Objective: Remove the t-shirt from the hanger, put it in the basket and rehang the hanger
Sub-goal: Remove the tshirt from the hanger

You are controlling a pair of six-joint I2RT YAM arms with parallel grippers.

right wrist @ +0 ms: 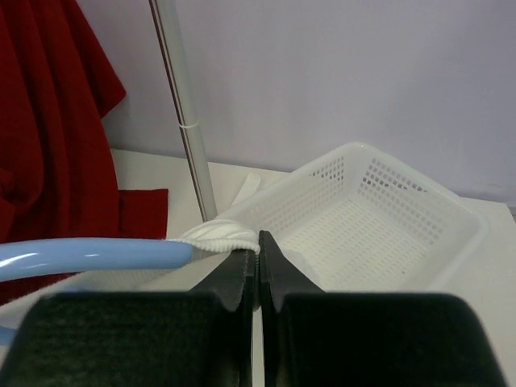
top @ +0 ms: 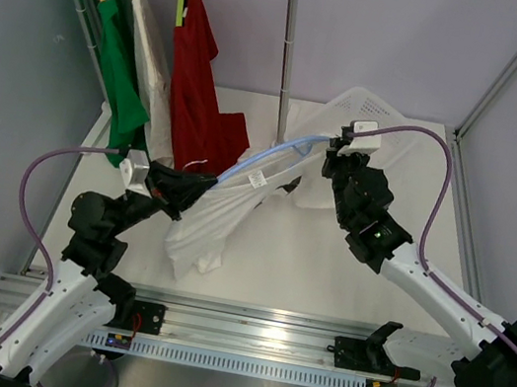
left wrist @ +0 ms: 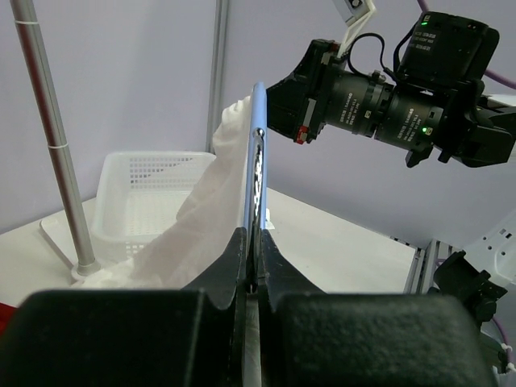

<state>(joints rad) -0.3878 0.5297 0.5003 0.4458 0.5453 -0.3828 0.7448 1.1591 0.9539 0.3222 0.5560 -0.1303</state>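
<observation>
the blue hanger [top: 267, 158] is held above the table [top: 326, 266] between both arms, with the white t-shirt [top: 204, 229] draped from it. the left gripper [top: 204, 184] is clamped on the hanger's middle. the right gripper [top: 333, 148] is pinched closed on the t-shirt's collar [right wrist: 218, 236], near the basket [top: 359, 103].

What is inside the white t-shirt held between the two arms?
A light blue hanger. One side of it sticks out of the white t-shirt and shows clearly. The rest is covered by the fabric and cannot be seen.
</observation>
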